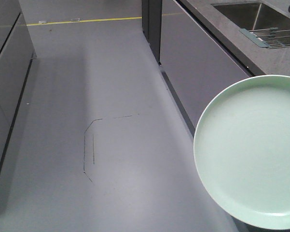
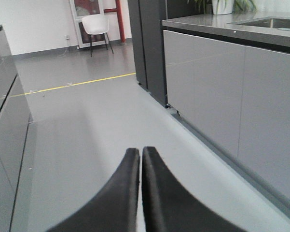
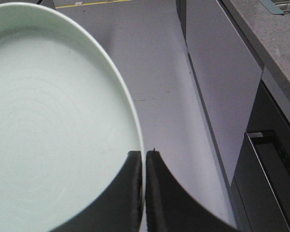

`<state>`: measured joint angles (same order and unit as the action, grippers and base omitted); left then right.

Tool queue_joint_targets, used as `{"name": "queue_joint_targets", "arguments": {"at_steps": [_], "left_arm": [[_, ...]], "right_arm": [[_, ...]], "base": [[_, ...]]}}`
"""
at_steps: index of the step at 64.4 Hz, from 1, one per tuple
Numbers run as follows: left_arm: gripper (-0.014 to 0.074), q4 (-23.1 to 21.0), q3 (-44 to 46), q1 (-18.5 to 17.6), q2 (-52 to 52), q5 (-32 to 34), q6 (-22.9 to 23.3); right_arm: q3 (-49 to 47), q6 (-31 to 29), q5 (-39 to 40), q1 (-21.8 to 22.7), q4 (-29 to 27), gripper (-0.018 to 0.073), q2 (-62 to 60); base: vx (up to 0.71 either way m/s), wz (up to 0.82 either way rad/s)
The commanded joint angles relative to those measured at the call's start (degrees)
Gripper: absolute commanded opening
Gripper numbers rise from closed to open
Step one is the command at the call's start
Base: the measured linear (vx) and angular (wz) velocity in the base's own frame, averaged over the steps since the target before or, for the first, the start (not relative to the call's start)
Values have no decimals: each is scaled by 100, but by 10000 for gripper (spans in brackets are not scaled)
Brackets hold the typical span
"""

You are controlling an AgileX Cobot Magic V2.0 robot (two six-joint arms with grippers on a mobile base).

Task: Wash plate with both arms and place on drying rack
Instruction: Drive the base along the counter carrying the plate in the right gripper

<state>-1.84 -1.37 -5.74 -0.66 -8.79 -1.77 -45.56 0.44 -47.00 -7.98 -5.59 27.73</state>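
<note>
The pale mint-green plate [image 1: 253, 154] hangs in the air at the lower right of the front view, face toward the camera, in front of the cabinet row. In the right wrist view the plate [image 3: 53, 121] fills the left side, and my right gripper [image 3: 144, 153] is shut on its rim, one finger on each face. My left gripper [image 2: 141, 151] is shut with nothing between its fingers, high over the grey floor. The drying rack [image 1: 272, 37] lies across the sink at the top right of the front view. Neither arm shows in the front view.
A grey countertop [image 1: 241, 46] with a steel sink [image 1: 253, 14] runs along the right over grey cabinet fronts [image 2: 222, 96]. Another cabinet row [image 1: 5, 72] lines the left. Grey floor [image 1: 101, 96] lies between, with a yellow line [image 1: 82, 21] far back. A white chair [image 2: 96, 26] stands at the far wall.
</note>
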Motion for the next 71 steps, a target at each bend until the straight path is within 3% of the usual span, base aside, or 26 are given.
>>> {"name": "queue_joint_targets", "arguments": {"at_steps": [1,71], "left_arm": [[4,-23,-162,5,-85,430,57],[4,-23,-162,5,-85,430,57]], "right_arm": [[-144,-44,435,24,-5,-3,40],[-144,-44,424,24,-5,-3,40]], "base": [[2,19],[6,18]]}}
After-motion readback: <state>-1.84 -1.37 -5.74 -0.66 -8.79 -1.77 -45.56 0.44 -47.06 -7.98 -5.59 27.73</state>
